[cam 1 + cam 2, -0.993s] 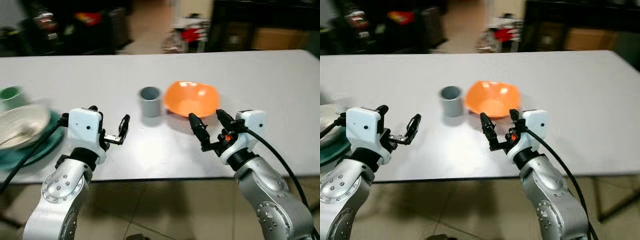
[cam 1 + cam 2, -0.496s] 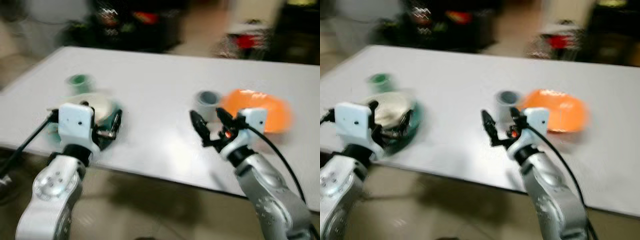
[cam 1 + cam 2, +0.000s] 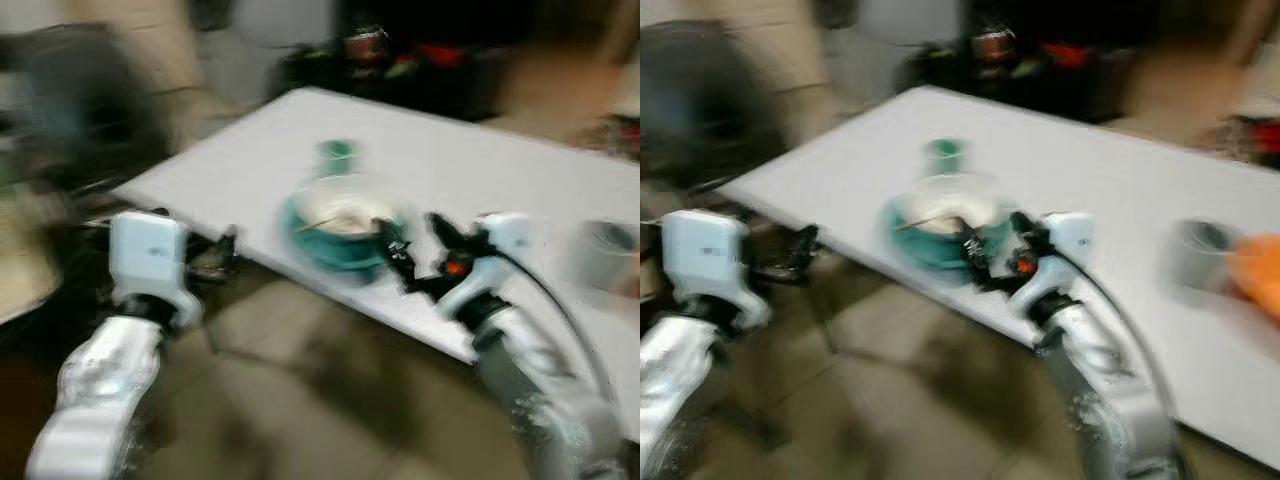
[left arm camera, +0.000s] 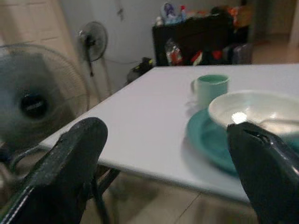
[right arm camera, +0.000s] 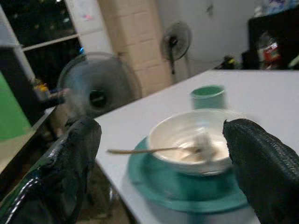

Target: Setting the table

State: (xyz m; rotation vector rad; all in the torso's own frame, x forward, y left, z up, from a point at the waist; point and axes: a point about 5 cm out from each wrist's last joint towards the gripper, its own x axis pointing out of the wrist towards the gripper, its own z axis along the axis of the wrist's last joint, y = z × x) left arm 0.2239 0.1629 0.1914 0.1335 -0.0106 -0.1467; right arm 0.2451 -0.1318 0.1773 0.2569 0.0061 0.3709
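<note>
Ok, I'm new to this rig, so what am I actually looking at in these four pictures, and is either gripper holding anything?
You are seeing a humanoid robot at a white table. The two blurred pictures come from the stereo camera on its head, looking down over both silver arms; the blur suggests the head camera is moving. The other two come from cameras on the wrists, looking out between each gripper's two black fingers.

On the table sit a teal plate with a white bowl on it, and a utensil resting in the bowl. A green mug stands behind them. Further along are a grey cup and an orange bowl.

The left gripper and the right gripper are both open and hold nothing.
</note>
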